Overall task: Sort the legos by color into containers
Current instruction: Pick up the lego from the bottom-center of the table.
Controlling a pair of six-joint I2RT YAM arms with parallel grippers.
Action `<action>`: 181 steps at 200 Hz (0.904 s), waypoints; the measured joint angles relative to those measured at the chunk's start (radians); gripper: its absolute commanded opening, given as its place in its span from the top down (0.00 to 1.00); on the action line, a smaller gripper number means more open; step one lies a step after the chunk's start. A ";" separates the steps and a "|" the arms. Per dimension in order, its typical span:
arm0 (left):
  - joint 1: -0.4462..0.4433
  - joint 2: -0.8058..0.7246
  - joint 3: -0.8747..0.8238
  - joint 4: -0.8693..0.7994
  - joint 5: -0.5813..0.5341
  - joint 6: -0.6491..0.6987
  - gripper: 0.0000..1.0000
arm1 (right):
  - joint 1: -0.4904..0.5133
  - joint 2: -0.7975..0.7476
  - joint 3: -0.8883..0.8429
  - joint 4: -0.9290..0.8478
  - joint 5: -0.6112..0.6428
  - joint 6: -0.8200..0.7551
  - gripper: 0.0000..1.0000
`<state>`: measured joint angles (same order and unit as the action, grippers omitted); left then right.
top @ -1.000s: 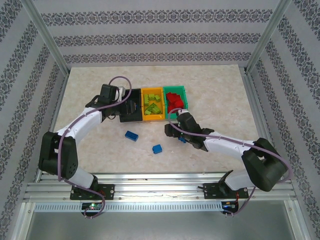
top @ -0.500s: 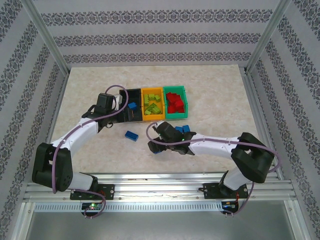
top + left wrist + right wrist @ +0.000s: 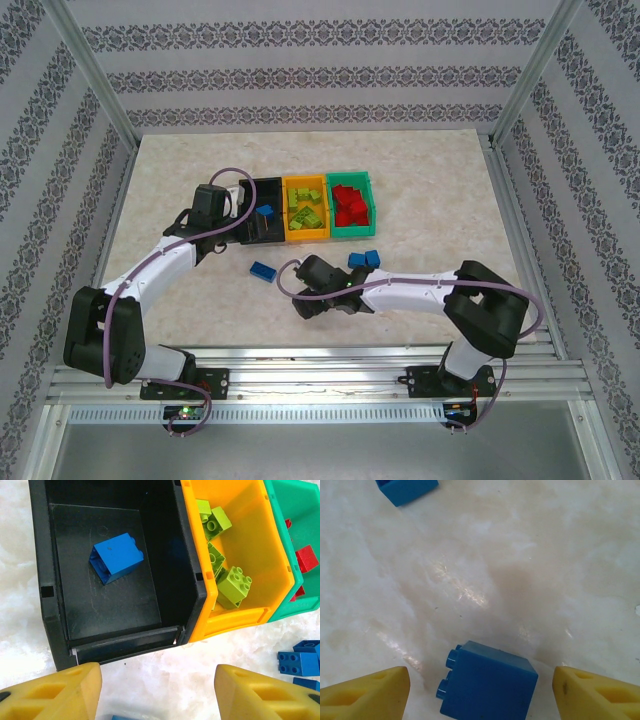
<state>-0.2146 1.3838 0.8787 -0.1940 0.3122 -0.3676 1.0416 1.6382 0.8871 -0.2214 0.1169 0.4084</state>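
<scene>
Three containers stand in a row: a black bin [image 3: 262, 226] [image 3: 47, 555] holding one blue lego [image 3: 265, 211] [image 3: 116, 557], an orange-yellow bin [image 3: 306, 209] [image 3: 255, 555] with lime legos [image 3: 234, 585], and a green bin [image 3: 352, 205] [image 3: 295, 510] with red legos [image 3: 306, 558]. My left gripper [image 3: 238, 238] [image 3: 157, 692] hangs open just in front of the black bin with nothing between its fingers. My right gripper [image 3: 312, 300] [image 3: 480, 695] is open and straddles a blue lego [image 3: 487, 687] lying on its side on the table, with a gap at each finger.
More blue legos lie loose on the marble table [image 3: 430, 190]: one [image 3: 263, 270] [image 3: 405, 489] in front of the black bin, a pair [image 3: 364, 260] [image 3: 300, 661] in front of the green bin. Metal frame posts [image 3: 105, 90] bound the sides.
My right arm has swung left and nearer, from in front of the green bin down over the blue lego. My left gripper has drawn back from the black bin, uncovering a blue lego inside.
</scene>
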 measured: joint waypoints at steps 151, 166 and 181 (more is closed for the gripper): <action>0.000 0.000 -0.048 0.019 0.020 -0.008 0.39 | 0.017 0.075 0.037 -0.007 0.035 0.060 0.41; 0.000 0.000 -0.050 0.020 0.020 -0.008 0.39 | 0.017 0.087 0.043 -0.007 0.037 0.060 0.45; 0.000 0.000 -0.050 0.021 0.020 -0.012 0.39 | 0.017 0.100 0.053 -0.006 0.038 0.060 0.46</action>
<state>-0.2146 1.3838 0.8284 -0.1734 0.3325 -0.3794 1.0584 1.7382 0.9405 -0.2279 0.1551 0.4679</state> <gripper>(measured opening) 0.610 0.551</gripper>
